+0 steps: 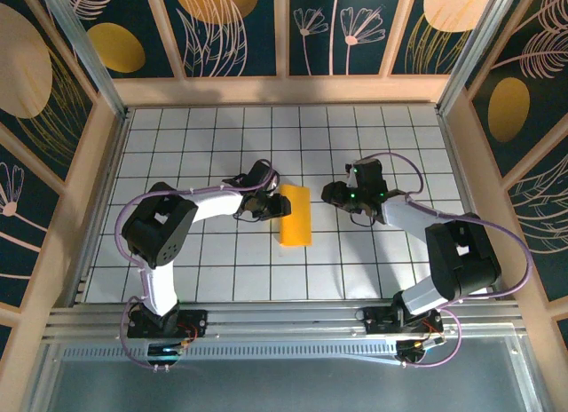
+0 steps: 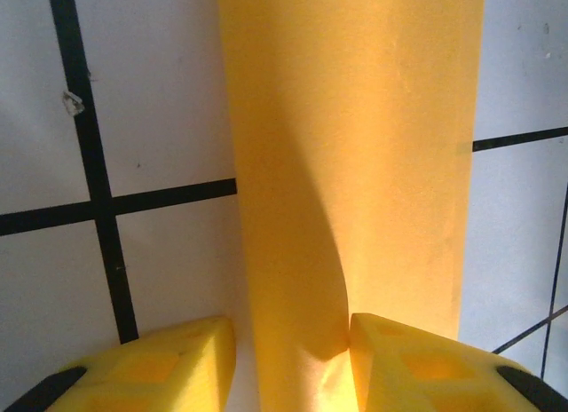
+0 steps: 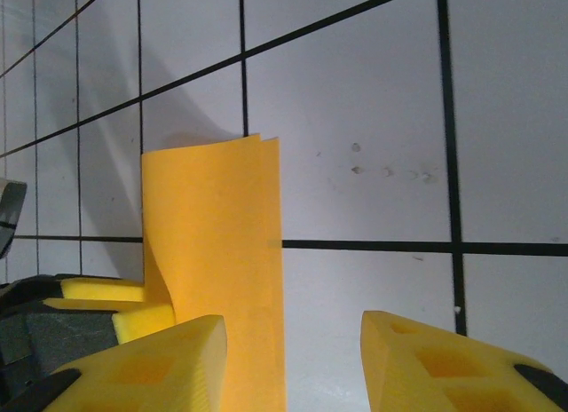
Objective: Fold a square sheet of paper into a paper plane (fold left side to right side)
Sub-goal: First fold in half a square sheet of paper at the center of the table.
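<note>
My left pincer [image 2: 293, 345], at 9 o'clock of the folded sheet of paper [image 1: 295, 215], is open astride its edge; my right pincer [image 3: 293, 341], at 3 o'clock, is open too.

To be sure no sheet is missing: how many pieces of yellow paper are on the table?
1. The folded paper lies near the middle of the table. Another sheet hidden beneath it cannot be excluded.
</note>
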`<state>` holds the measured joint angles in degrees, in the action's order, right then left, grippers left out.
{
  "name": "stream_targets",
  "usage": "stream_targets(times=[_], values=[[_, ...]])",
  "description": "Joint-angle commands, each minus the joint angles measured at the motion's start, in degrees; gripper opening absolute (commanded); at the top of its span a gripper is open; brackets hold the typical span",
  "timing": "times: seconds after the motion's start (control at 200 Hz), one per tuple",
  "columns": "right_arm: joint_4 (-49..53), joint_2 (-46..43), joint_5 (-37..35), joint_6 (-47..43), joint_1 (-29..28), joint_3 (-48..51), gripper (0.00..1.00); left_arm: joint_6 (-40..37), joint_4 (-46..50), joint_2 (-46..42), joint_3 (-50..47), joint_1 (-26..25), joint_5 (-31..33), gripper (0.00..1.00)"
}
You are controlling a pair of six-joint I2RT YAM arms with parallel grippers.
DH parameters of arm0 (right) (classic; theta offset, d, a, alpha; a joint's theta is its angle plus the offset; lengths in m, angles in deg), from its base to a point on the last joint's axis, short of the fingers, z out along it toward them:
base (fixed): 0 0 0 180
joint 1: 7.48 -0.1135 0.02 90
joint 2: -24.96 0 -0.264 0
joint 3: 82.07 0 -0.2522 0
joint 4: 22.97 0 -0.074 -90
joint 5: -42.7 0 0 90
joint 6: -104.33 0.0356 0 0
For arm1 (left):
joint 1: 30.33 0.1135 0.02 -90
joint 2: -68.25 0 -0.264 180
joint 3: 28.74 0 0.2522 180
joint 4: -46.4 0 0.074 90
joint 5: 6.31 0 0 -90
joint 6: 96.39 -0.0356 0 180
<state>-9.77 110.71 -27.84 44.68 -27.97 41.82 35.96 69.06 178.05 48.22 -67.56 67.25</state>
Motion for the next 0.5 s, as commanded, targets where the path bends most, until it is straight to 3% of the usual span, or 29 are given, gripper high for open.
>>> stream_targets(times=[0.0,0.49], values=[[1.5,-1.34,-1.41,-0.98,0.54,1.0,0.44,-1.61,1.44,5.1,0.41,-1.88,1.22,0.41],[1.06,-0.92,-0.66,-1.17,0.7,1.14,0.44,-3.14,3.65,7.01,2.89,-2.4,1.74,0.45]])
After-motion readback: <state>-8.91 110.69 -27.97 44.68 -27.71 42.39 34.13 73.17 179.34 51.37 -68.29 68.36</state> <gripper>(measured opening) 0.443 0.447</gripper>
